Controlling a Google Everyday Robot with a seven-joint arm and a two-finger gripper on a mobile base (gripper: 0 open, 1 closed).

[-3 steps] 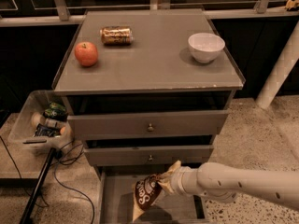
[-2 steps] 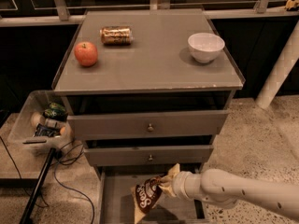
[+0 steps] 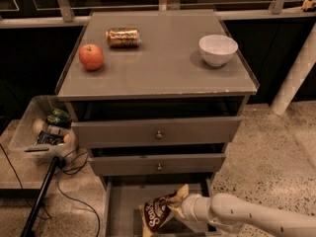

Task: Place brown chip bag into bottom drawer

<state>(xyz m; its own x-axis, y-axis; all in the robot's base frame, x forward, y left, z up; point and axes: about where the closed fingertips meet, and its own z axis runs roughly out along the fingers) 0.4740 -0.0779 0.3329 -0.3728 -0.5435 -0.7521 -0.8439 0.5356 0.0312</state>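
Note:
The brown chip bag (image 3: 157, 213) hangs over the open bottom drawer (image 3: 123, 201), dark brown with white lettering and a tan end pointing up to the right. My gripper (image 3: 180, 203) reaches in from the lower right on a white arm and is shut on the bag's upper tan end. The bag's lower end is close to the drawer's grey floor; I cannot tell whether it touches. The drawer is pulled out below the two upper drawers.
On the cabinet top (image 3: 163, 58) are a red apple (image 3: 91, 57), a gold can (image 3: 123, 37) on its side and a white bowl (image 3: 217, 49). A clear bin (image 3: 44, 127) of items and cables sit on the floor at left. A white post (image 3: 296, 68) stands at right.
My gripper and the bag have sunk a little lower towards the bottom drawer's floor. Nothing on the cabinet top has moved.

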